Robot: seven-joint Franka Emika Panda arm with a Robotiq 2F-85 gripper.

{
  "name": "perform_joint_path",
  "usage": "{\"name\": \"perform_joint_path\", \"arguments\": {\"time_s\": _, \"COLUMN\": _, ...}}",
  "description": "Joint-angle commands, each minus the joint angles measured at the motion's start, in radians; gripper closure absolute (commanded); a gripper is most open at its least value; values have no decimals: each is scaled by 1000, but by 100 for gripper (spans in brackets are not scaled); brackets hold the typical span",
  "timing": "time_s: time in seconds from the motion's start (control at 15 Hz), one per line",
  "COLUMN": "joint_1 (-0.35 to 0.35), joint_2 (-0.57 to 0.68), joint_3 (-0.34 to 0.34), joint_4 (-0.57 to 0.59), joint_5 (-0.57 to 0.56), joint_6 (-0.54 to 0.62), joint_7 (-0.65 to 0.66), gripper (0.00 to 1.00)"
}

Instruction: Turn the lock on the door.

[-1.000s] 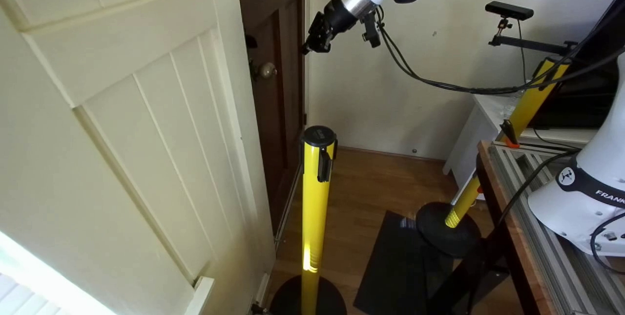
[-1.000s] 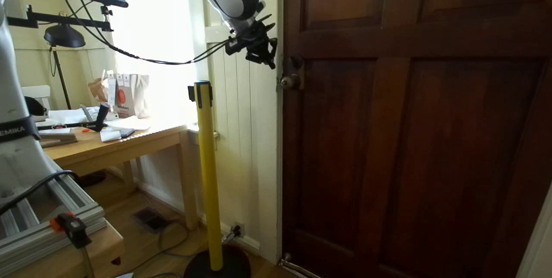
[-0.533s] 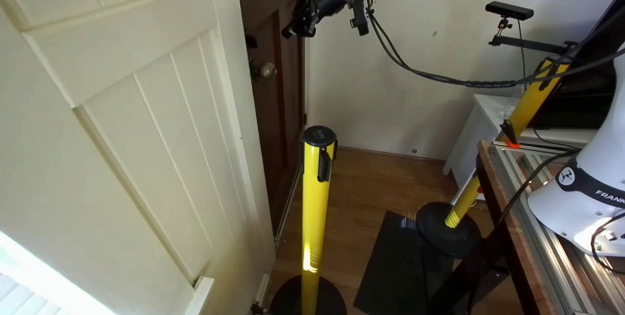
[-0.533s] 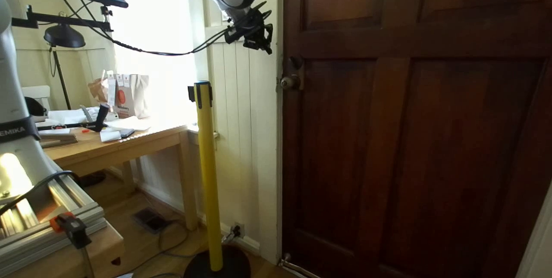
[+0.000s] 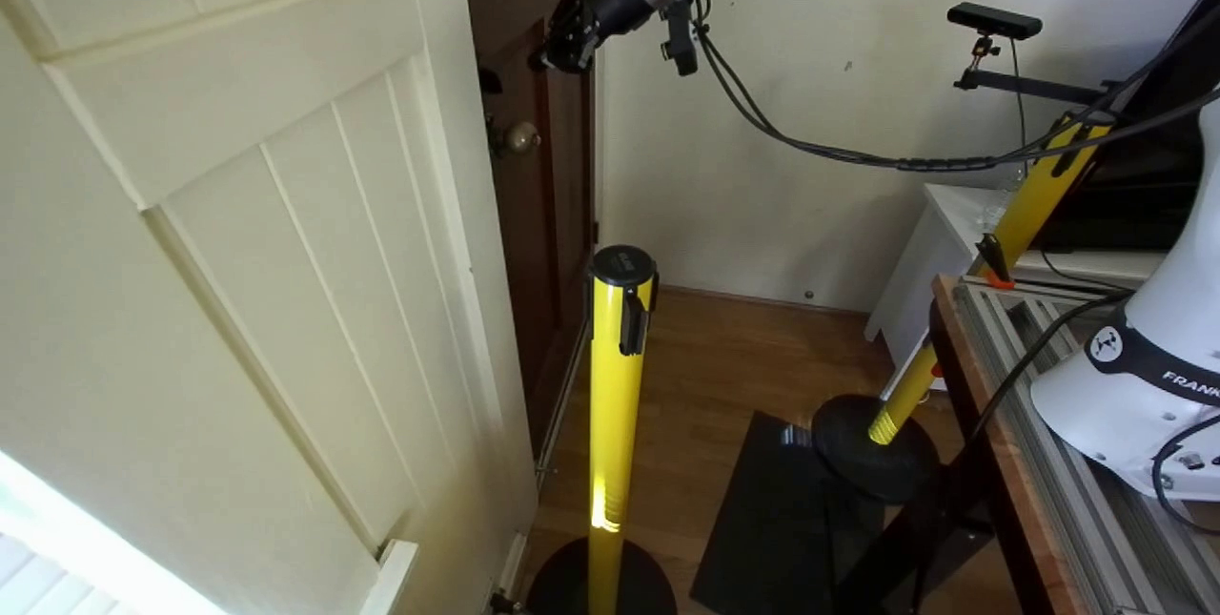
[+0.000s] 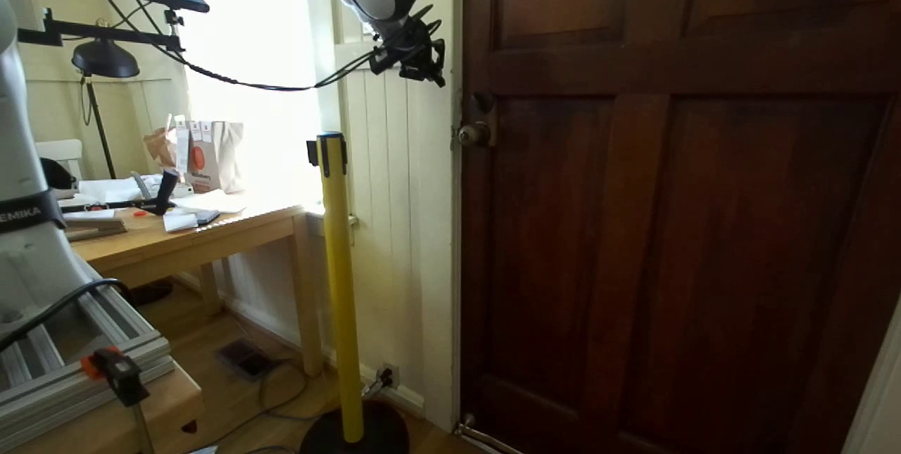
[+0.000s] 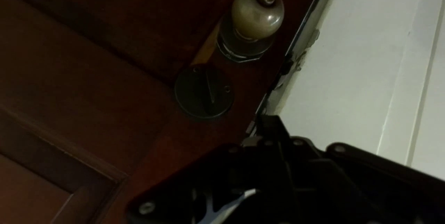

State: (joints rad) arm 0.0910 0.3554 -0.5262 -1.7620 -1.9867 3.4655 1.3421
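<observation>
The lock (image 7: pixel 198 95) is a dark round plate with a thin raised turn piece across it, on the brown door (image 6: pixel 647 243). It sits near the door's edge and shows small and dark in both exterior views (image 5: pixel 490 81) (image 6: pixel 483 102). A round doorknob (image 7: pixel 257 14) is beside it, lower on the door. My gripper (image 7: pixel 268 121) is shut with nothing seen between its fingertips. In the wrist view the fingertips overlap the gap between door and frame, apart from the lock. In an exterior view the gripper (image 6: pixel 440 81) is a little higher than the lock.
A cream frame and wall (image 7: pixel 365 60) border the door's lock side. A yellow post (image 5: pixel 615 405) with a black cap stands in front of that wall. Black cables (image 5: pixel 839 157) hang from the arm. A wooden table (image 6: pixel 211 236) with papers and bags stands by the window.
The gripper has moved up and closer to the door over the last second, mostly in the first half. The lock, knob and door look the same.
</observation>
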Motion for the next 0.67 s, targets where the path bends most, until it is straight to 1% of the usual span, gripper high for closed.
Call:
{"name": "perform_joint_path", "arguments": {"time_s": 0.0, "joint_1": -32, "joint_2": 45, "joint_3": 52, "joint_4": 44, "joint_5": 46, "joint_6": -61, "joint_7": -29, "gripper": 100}}
{"name": "perform_joint_path", "arguments": {"time_s": 0.33, "joint_1": -59, "joint_2": 91, "joint_3": 90, "joint_4": 76, "joint_5": 32, "joint_6": -144, "joint_7": -14, "gripper": 100}}
{"name": "perform_joint_path", "arguments": {"time_s": 0.53, "joint_1": -82, "joint_2": 121, "joint_3": 115, "joint_4": 110, "joint_5": 27, "joint_6": -164, "joint_7": 2, "gripper": 100}}
{"name": "perform_joint_path", "arguments": {"time_s": 0.6, "joint_1": -172, "joint_2": 101, "joint_3": 215, "joint_4": 63, "joint_5": 190, "joint_6": -199, "joint_7": -204, "gripper": 100}}
